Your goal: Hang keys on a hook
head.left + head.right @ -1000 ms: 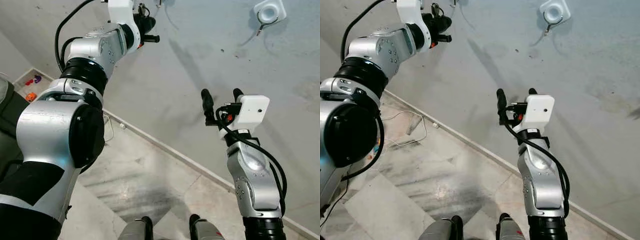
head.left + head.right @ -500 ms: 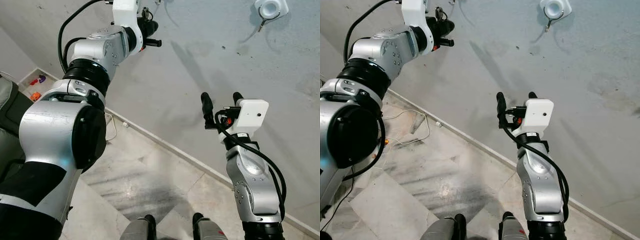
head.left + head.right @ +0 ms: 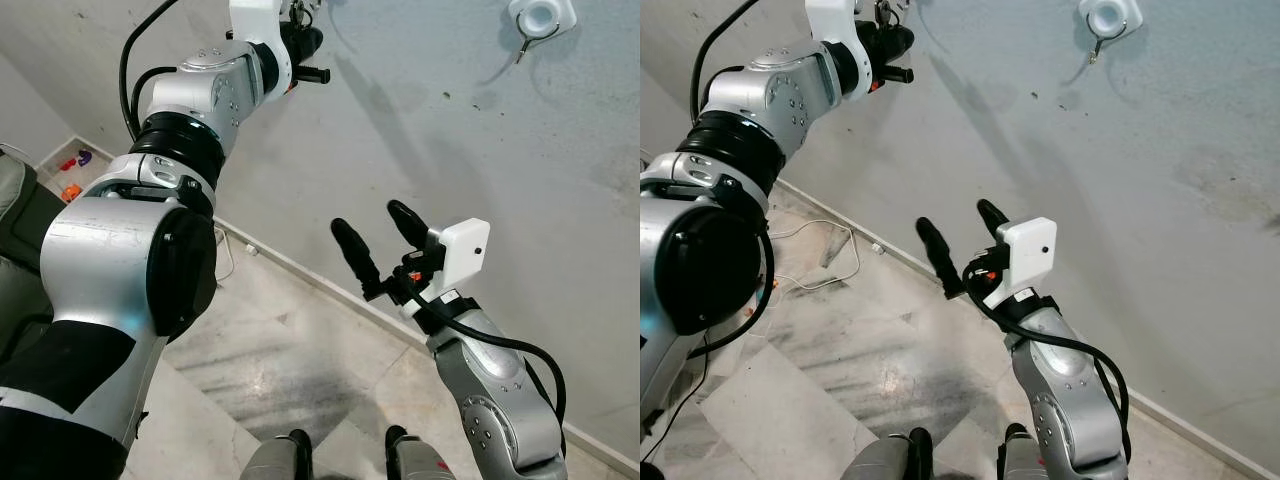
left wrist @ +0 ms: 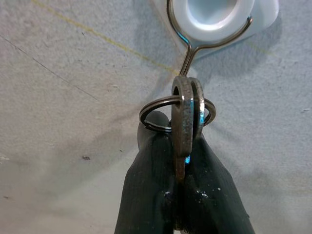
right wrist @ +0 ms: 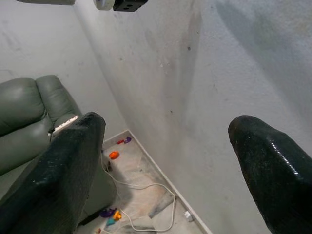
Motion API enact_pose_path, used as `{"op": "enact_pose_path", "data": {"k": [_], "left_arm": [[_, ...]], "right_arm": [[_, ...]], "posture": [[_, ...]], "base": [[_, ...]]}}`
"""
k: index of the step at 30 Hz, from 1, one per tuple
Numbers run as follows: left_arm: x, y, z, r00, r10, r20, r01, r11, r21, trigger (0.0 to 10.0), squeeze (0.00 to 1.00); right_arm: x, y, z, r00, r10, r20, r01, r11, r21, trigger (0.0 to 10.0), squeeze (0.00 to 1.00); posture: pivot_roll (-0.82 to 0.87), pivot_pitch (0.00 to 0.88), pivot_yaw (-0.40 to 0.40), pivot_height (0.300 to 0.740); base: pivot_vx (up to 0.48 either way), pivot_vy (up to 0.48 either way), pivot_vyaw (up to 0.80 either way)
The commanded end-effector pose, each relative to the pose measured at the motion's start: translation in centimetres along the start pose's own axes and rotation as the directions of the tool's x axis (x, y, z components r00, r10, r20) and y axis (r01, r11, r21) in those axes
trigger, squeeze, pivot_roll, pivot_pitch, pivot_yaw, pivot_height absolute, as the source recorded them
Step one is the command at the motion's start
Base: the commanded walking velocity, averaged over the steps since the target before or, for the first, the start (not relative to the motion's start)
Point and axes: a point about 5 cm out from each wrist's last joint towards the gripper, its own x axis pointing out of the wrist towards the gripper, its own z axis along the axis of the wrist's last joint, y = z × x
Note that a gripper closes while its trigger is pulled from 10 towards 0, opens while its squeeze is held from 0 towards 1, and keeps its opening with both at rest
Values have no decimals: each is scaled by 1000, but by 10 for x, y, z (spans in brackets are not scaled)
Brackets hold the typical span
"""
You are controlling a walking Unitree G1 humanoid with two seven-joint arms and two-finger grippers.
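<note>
My left gripper point(image 4: 181, 204) is raised to the grey plaster wall point(image 3: 480, 150) at the upper left of the head view. Its jaws are pressed together on a worn, flat metal key point(image 4: 184, 131), held edge-on. A thin steel split ring point(image 4: 158, 109) runs through the head of the key. In the left wrist view the key's head sits right at the stem of a bent wire hook point(image 4: 192, 48) that comes out of a white round plastic wall mount point(image 4: 214, 12) at the top of the frame. I cannot tell whether the ring is over the wire.

My right gripper point(image 3: 378, 245) is held out at the lower centre of the head view, well apart from the left one, jaws spread wide and holding nothing. A second white round wall mount with a wire hook point(image 3: 540, 18) sits at the upper right of the head view. Below, a pale marble floor point(image 3: 260, 380) meets the wall. A grey-green leather sofa point(image 5: 29, 117) stands in the corner, with a white cable point(image 5: 146, 195) and small coloured toys point(image 5: 114, 155) on the floor beside it.
</note>
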Motion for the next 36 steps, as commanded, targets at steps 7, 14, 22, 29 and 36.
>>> {"op": "enact_pose_path", "data": {"k": [7,14,22,29,36], "left_arm": [[-5,9,17,998,34,47,-34,999,10,10000,0],[-5,12,12,998,49,29,-49,999,16,10000,0],[-3,10,-5,999,42,-29,-42,999,17,10000,0],[-1,5,-10,998,32,-49,-30,999,42,10000,0],[3,-7,-9,999,-12,-37,13,1000,24,10000,0]], "right_arm": [[1,4,4,1000,22,8,-22,1000,3,10000,0],[-3,9,4,999,38,-11,-38,999,5,10000,0],[-3,13,3,999,36,-19,-36,999,1,10000,0],[-3,14,2,999,40,-25,-40,999,-5,10000,0],[-3,13,1,999,38,-36,-39,999,-16,10000,0]], "posture": [[-153,205,194,740],[-165,208,208,740],[-171,207,212,740],[-180,211,218,740],[-182,204,211,740]], "base": [[0,0,0],[0,0,0],[0,0,0],[0,0,0],[0,0,0]]}}
